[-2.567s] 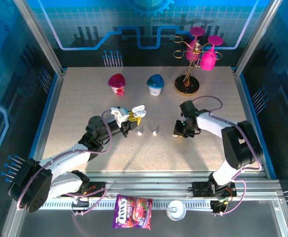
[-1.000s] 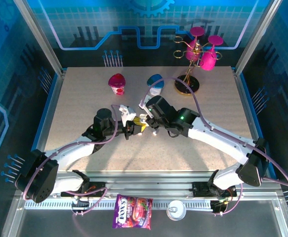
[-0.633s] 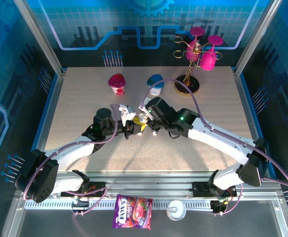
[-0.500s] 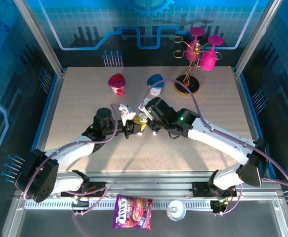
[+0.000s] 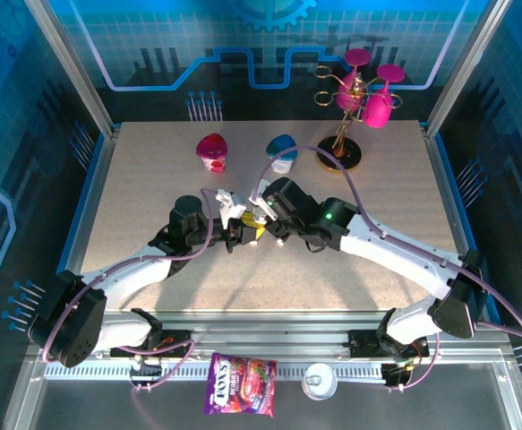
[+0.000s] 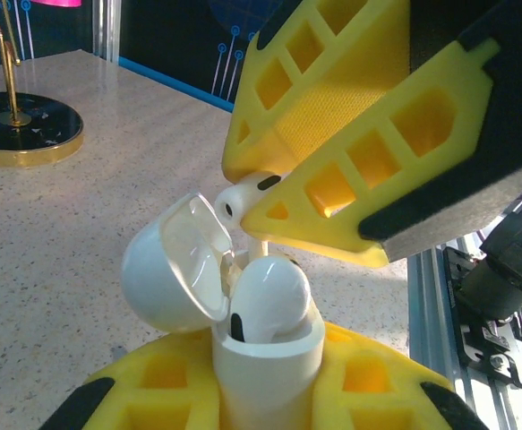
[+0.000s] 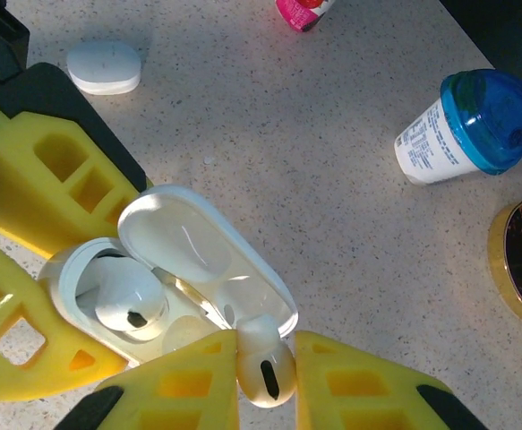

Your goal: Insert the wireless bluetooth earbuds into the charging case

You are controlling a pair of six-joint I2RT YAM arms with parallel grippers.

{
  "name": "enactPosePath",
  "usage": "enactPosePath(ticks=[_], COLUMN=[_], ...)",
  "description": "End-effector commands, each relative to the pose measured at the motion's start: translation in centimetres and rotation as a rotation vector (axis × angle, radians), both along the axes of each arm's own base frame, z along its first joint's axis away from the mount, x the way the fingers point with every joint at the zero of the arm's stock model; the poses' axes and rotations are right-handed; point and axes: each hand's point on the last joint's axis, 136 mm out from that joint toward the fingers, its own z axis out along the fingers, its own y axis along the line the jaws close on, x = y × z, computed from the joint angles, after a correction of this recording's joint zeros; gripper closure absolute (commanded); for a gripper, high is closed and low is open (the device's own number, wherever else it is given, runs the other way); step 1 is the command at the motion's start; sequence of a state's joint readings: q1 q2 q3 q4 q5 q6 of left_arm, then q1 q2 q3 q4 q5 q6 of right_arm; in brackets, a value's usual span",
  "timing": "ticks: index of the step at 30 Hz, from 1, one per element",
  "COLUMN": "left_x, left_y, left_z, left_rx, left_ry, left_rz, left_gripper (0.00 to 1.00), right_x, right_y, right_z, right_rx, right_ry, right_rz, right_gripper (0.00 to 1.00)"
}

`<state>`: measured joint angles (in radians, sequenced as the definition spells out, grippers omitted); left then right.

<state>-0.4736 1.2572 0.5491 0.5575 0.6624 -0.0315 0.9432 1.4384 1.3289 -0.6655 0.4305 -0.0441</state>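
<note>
White earbud, pinched in the right tool, hangs just above the open charging case clamped by the left tool. Align its stem with the empty socket, then lower straight.

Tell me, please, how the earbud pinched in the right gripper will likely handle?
The earbud looks glossy and rounded, so it may slip or twist in the right gripper. It is tiny beside the fingers, so probably very light.
</note>
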Motion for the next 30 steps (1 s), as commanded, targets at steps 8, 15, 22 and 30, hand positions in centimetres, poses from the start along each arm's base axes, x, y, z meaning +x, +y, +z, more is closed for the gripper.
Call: enactPosePath(ticks=[8,15,22,30], left_x=[0.3,0.3,0.3,0.2], left_y=[-0.6,-0.6,-0.4,-0.5], left_z=[2.0,2.0,2.0,2.5], left_rx=[-0.049,-0.051,-0.058,-0.084], left_ry=[-0.036,-0.040,-0.052,-0.090], left_rz=[-0.038,-0.038,-0.029,-0.039], left_gripper=[0.98,0.98,0.98,0.99], right_x=[-1.5,-1.4,-1.5,-1.3], right_y=[1.7,1.4,0.4,-1.5], right_z=[0.5,1.1,2.6,5.5], right_rx=[0.032,0.066,0.119,0.308], right_ry=[0.009,0.010,0.005,0.012], right_rz=[0.107,0.087,0.064,0.006], right_gripper=[0.79,0.67,0.60,0.47])
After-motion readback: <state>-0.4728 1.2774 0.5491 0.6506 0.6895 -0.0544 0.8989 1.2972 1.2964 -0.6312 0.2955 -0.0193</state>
